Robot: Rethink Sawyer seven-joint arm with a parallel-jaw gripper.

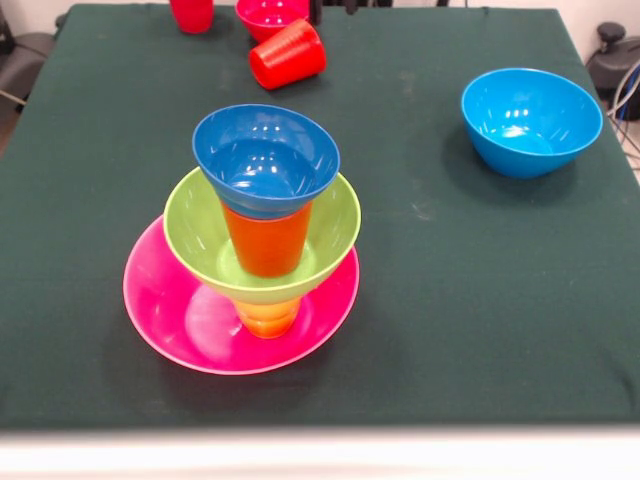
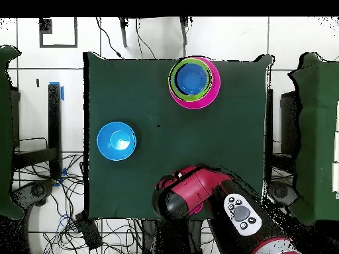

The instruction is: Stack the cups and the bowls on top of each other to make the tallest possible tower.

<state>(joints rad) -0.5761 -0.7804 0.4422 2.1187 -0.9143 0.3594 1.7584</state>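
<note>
Standing on the green table [image 1: 500,300], the tower [image 1: 262,230] rises from a pink bowl [image 1: 165,310] through a yellow cup [image 1: 268,318], green bowl [image 1: 200,235] and orange cup [image 1: 266,240] to a dark blue bowl [image 1: 265,160]. A light blue bowl [image 1: 530,120] sits well apart from the tower; beyond the tower lie red cups [image 1: 288,55] (one toppled). The arm [image 2: 198,195] has its gripper open.

Bright, even light from above; soft shadows.
White glare spots sit on the pink bowl [image 1: 180,320], dark blue bowl [image 1: 265,155] and light blue bowl [image 1: 530,120]; faint shadows fall on the green cloth [image 1: 450,300].
</note>
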